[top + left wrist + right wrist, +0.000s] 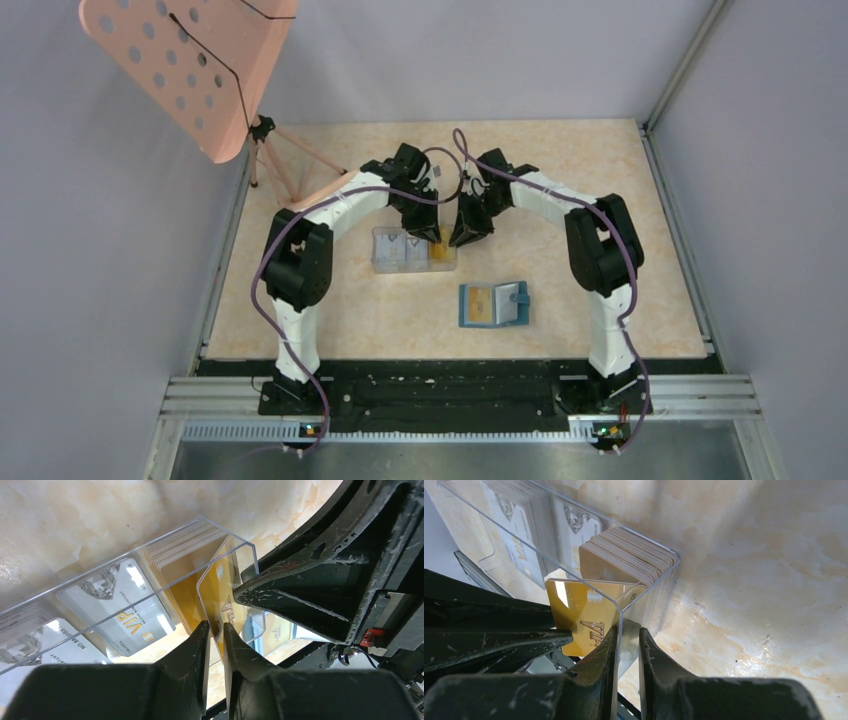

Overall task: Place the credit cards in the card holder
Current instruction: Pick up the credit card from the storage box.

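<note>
- Right now my left gripper (216,626) and my right gripper (626,630) meet tip to tip over the 3 o'clock end of the clear box (376,250), which sits near the middle of the table (600,160).
- My left gripper has its jaws drawn narrow, one finger on each face of a yellow card (220,587). The card stands upright, raised partly out of the end compartment. A sliver of gap shows beside it, so I cannot tell whether I am pinching it or only straddling it.
- My right gripper is pressed together on the box's end wall at the corner. The clear pane fills the slot between my fingers.
- Just behind the raised card, a stack of yellow cards (624,550) stands on edge in the same compartment.
- White cards (120,605) marked VIP fill the compartments toward 9 o'clock.
- The wallet (512,305) lies open and flat at about 5 o'clock from the box, apart from both grippers.
- An orange card (480,304) sits in the wallet's 9 o'clock half, and the snap tab (522,297) is on its 3 o'clock side.
- A pink perforated panel (190,70) on a tripod stands at the table's 10 o'clock corner.
</note>
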Tool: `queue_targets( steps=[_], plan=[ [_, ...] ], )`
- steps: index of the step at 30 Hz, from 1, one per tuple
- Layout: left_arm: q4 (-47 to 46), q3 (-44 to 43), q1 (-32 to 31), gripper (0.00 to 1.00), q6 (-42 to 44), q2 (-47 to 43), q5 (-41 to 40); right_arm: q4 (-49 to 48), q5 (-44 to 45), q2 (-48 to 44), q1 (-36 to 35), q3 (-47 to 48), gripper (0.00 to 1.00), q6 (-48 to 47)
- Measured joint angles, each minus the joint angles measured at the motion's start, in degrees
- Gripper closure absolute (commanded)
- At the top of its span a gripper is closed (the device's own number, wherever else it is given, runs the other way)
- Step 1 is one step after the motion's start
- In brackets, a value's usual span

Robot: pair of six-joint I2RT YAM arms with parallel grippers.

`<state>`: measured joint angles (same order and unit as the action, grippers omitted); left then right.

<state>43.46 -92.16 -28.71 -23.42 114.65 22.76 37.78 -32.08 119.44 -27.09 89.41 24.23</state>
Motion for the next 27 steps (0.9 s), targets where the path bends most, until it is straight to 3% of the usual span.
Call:
queue_targets(
  steps=[6,9,13,19,27],
  plan=[
    [-0.15,0.15,0.15,0.84,-0.59,0.13,0.20,0.00,0.00,0.00,0.00,0.00,0.99,0.00],
    [-1.38,1.40,0.44,1.00,-1.73,0.13,0.87,0.13,0.04,0.00,0.07,0.00,0.93,-0.02],
    [-3.32,3.15,1.09,1.00,-3.89,-0.04,2.40,0.83,0.11,-0.13,0.33,0.00,0.80,-0.04],
    [-6.12,5.62,0.72,1.00,-5.35,-3.08,1.77,1.14,1.16,-0.61,0.24,-0.04,0.50,-0.44],
    [-10.73,11.47,0.28,1.00,-6.27,-13.79,-0.79,-0.46,1.20,-6.82,0.39,-1.40,0.35,0.17]
  ],
)
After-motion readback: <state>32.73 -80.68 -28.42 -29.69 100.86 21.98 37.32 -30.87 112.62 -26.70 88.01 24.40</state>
